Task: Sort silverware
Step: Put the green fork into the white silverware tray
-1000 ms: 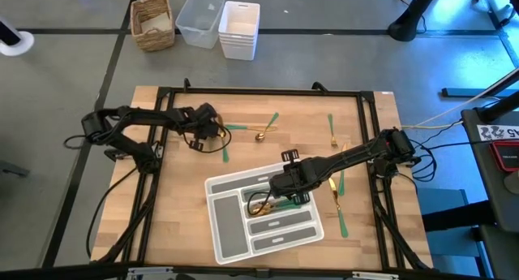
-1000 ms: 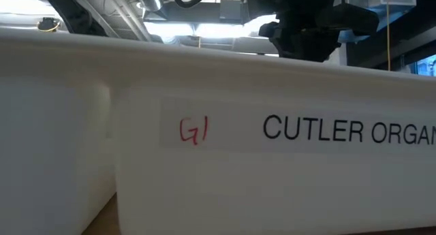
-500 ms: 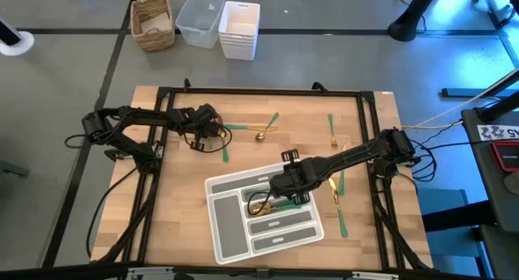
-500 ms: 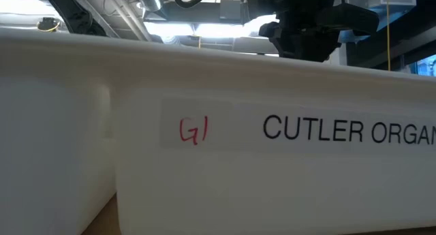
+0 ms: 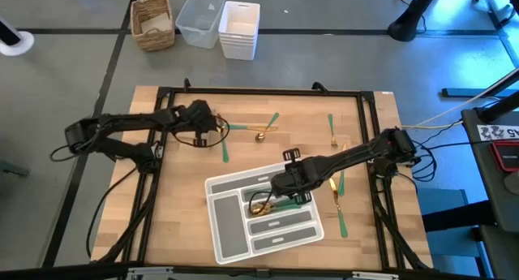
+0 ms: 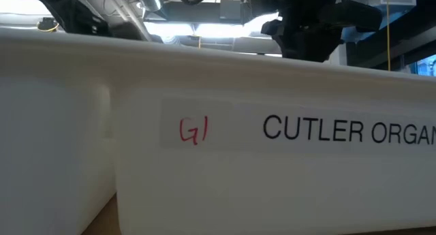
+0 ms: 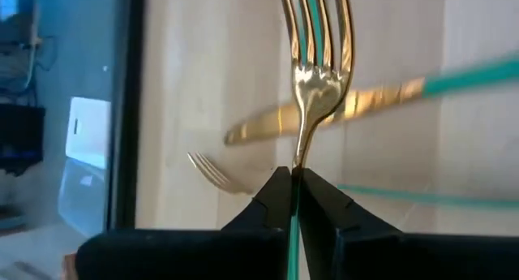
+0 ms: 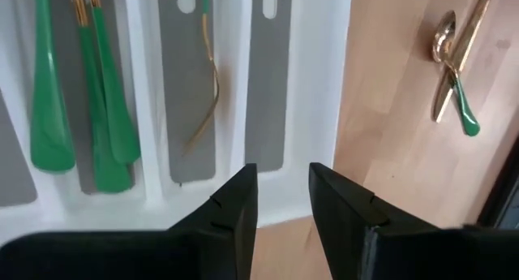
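My left gripper (image 5: 209,126) is over the far left part of the table, shut on a fork (image 7: 318,61) with a gold head and a green handle. My right gripper (image 8: 282,191) hangs open over the grey compartmented tray (image 5: 235,231), touching nothing. One tray compartment holds several green-handled pieces (image 8: 89,109). The compartment beside it holds a thin gold piece (image 8: 207,93). More silverware lies flat on the table: a spoon and a knife (image 5: 261,132), a green-handled piece (image 5: 225,148), a fork (image 5: 332,130), and pieces right of the tray (image 5: 336,200). My left gripper pinches the fork between its two fingers at the neck (image 7: 293,173), where the gold head meets the green handle. The fork lies along the fingers, its tines (image 7: 316,12) sticking out past the fingertips. It looks lifted clear of the table.
The tray's white wall (image 6: 218,126) fills the low view, with my right arm (image 6: 306,24) above it. A black frame (image 5: 259,92) rims the table. A basket (image 5: 152,22) and white bins (image 5: 223,24) stand beyond the far edge. Under the held fork lie a knife (image 7: 324,114) and another fork (image 7: 212,170).
My left arm has shifted: its elbow has swung toward the table's left edge while the gripper, now shut on the fork, has stayed over nearly the same spot. My right gripper has kept still over the tray.
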Tool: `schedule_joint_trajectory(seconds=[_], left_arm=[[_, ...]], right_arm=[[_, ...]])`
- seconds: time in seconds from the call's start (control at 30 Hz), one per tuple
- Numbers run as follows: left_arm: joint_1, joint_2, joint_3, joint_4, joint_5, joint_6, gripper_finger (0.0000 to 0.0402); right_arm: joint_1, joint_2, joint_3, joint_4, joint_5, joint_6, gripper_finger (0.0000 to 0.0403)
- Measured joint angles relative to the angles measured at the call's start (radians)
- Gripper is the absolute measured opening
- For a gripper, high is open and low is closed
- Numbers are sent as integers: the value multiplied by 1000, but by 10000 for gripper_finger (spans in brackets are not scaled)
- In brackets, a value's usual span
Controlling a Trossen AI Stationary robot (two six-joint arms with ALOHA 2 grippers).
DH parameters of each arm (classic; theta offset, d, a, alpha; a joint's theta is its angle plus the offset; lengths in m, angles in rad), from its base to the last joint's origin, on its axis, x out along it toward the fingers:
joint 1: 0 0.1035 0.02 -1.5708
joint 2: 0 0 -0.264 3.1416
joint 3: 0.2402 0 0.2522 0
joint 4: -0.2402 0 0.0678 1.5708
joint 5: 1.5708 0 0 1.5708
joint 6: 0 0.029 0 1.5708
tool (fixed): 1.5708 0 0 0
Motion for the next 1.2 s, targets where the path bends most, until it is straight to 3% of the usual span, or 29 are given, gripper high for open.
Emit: schedule_joint_trajectory(seconds=[0.1,0.23,0.47,0.77,1.0,1.2], left_arm=[[-39,-76,0,-3,23,-89,6],[-114,-155,2,12,133,-264,3],[-314,-160,2,244,232,-526,3],[-572,30,14,668,265,-755,3],[-674,233,119,702,265,-872,3],[-691,394,195,687,263,-945,6]], right_arm=[[0,-39,0,0,8,5,115],[0,-106,0,-2,56,6,115],[-9,-233,0,2,191,6,115],[-102,-329,0,6,207,6,115],[-225,-342,0,6,190,-46,115],[-352,-355,-2,6,39,-138,115]])
